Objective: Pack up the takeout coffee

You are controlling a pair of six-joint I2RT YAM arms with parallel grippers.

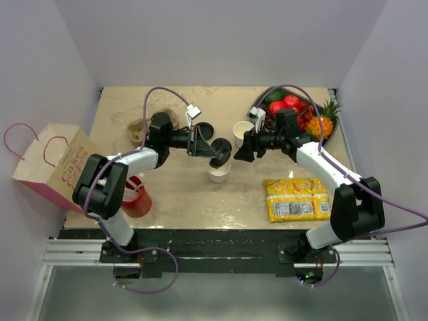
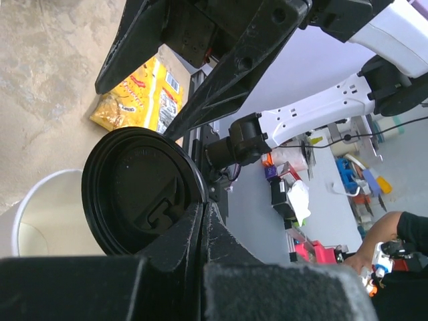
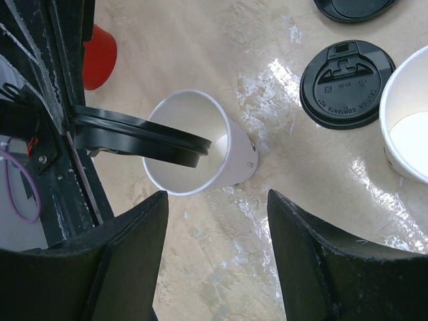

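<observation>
My left gripper (image 1: pixel 212 148) is shut on the rim of a round black lid (image 1: pixel 221 152) and holds it tilted just above an open white paper cup (image 1: pixel 219 173). In the left wrist view the lid (image 2: pixel 137 194) is pinched between the fingers, with the cup mouth (image 2: pixel 47 214) below. In the right wrist view that cup (image 3: pixel 200 144) has small dark lettering on its side and the lid (image 3: pixel 137 137) partly covers its mouth. No cup in view has a lid on. My right gripper (image 1: pixel 238 150) is open and empty, just right of the cup (image 3: pixel 217 198).
A second open white cup (image 1: pixel 242 131) stands behind. Loose black lids (image 3: pixel 346 83) lie on the table, one at the back (image 1: pixel 202 130). There are also a fruit bowl (image 1: pixel 319 107), a yellow snack bag (image 1: pixel 297 199), a red cup (image 1: pixel 137 199), a paper bag (image 1: pixel 50 164) and a brown carrier (image 1: pixel 139 131).
</observation>
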